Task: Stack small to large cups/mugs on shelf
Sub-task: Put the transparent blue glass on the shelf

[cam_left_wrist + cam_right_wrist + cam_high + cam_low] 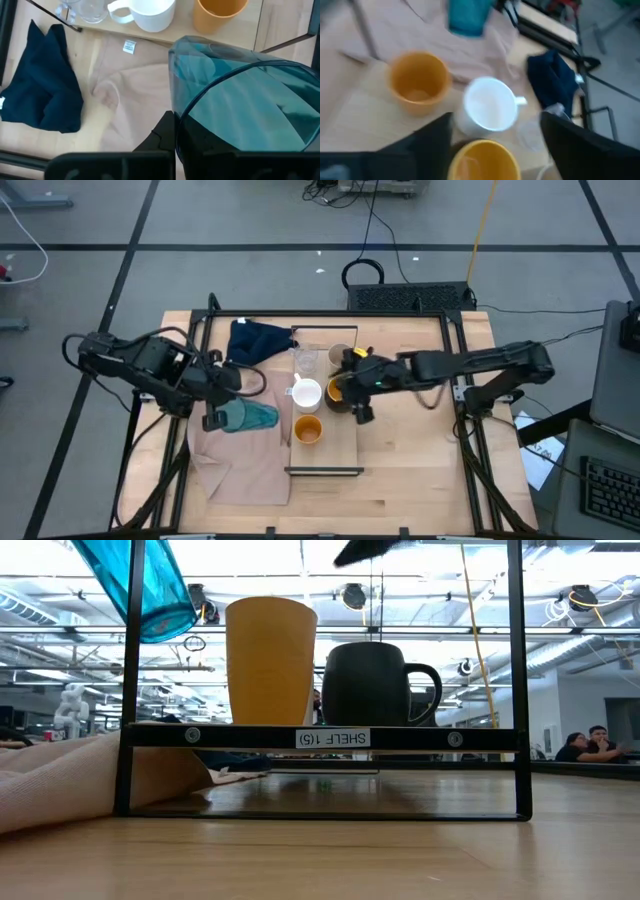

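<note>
My left gripper [214, 420] is shut on the teal ribbed tumbler [250, 417], held in the air over the beige cloth [240, 465]. The low view shows the tumbler [140, 585] tilted, high at the left. On the shelf [345, 445] stand the small orange cup [308, 429], the white mug [305, 393], the clear glass [305, 361] and the black mug with the orange inside [336, 392]. My right gripper [352, 388] is open above that mug [482, 160], one finger on each side, touching nothing. My left gripper pinches the tumbler's wall at its rim [176, 112]. One finger [162, 132] lies outside, and the other seems to be inside, seen through the teal wall. The fingers slant down from the table's left. The tumbler is lifted clear of the cloth, tilted, its mouth toward the gripper.
A dark blue cloth [255, 340] lies bunched at the far left of the shelf. The shelf's black end frame [320, 737] stands at the near edge. Bare wooden table [420, 470] lies right of the shelf. People sit in the room beyond [585, 745].
</note>
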### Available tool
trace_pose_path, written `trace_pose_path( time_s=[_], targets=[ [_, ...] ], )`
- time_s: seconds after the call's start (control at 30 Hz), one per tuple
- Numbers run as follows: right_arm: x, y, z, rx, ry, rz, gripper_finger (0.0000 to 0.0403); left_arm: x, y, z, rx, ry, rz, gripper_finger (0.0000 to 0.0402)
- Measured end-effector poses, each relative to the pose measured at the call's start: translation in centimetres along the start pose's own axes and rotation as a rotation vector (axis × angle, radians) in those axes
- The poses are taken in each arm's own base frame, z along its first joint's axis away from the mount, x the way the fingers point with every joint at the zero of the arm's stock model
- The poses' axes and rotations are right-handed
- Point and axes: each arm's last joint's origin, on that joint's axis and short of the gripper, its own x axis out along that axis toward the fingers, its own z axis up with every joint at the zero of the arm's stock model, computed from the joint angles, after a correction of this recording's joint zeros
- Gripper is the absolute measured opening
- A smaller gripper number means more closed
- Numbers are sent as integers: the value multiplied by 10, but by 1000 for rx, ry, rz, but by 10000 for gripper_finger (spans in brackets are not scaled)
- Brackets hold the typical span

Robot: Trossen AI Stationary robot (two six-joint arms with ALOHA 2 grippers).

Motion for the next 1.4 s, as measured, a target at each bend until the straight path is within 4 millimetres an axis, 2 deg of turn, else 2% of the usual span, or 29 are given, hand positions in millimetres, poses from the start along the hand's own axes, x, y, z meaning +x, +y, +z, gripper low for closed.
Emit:
trace_pose_path(
  time_s=[0.1, 0.17, 0.23, 0.33, 0.53, 0.73, 0.93, 1.2, 1.4],
  targets=[
    [27, -2, -3, -15, 47, -84, 358, 0, 0, 0, 7, -3, 4, 4],
    [43, -1, -5, -68, 74, -141, 387, 0, 0, 0, 11, -5, 12, 4],
    [53, 0, -3, -138, 78, -192, 393, 0, 0, 0, 15, -7, 15, 4],
    [58, 2, -1, -201, 65, -219, 379, 0, 1, 0, 21, -9, 18, 4],
    [40, 4, 14, -189, -46, -247, 374, -1, 2, 1, 46, -25, 48, 4],
    [18, 7, 24, -107, -132, -251, 375, -16, 6, 12, 96, -138, 58, 3],
    [16, 17, 28, -58, -164, -226, 375, -32, 3, 38, 255, -260, 97, 3],
    [8, 24, 35, -57, -228, -183, 375, -21, 5, 71, 328, -155, 179, 3],
    [10, 26, 34, -31, -242, -120, 375, -21, 6, 83, 367, -165, 207, 3]
  ],
)
